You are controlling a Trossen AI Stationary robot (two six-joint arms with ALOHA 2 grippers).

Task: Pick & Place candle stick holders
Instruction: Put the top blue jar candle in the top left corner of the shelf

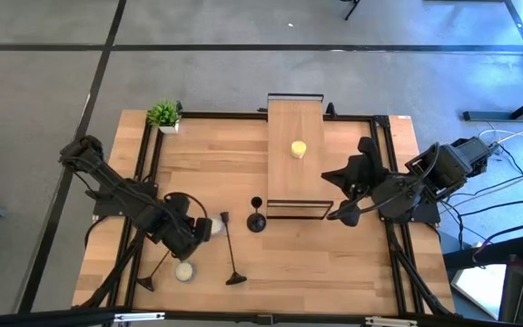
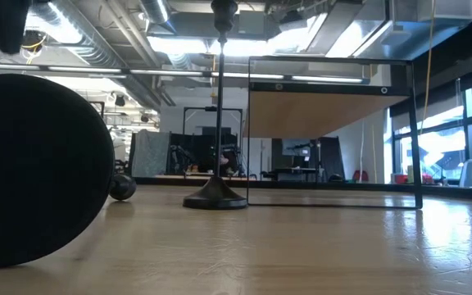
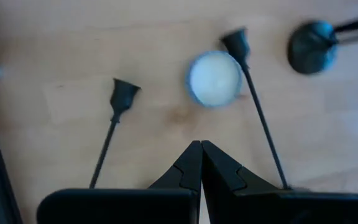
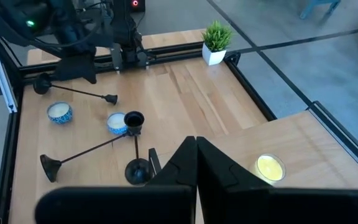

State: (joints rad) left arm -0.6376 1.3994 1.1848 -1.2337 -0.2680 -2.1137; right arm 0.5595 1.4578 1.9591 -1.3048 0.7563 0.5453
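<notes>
While both my jaws are pressed together on nothing, the pale wooden table carries everything. Its landmark is the raised wooden shelf holding a yellow candle. One tall candle stick holder stands upright before the shelf; two tall holders lie flat nearer my left gripper, beside white candles. My right gripper hovers by the shelf's corner. Grey floor surrounds us.

Tall black metal candle stick holder stood upright beside raised wooden shelf; two tall black holders lay flat near left gripper.
</notes>
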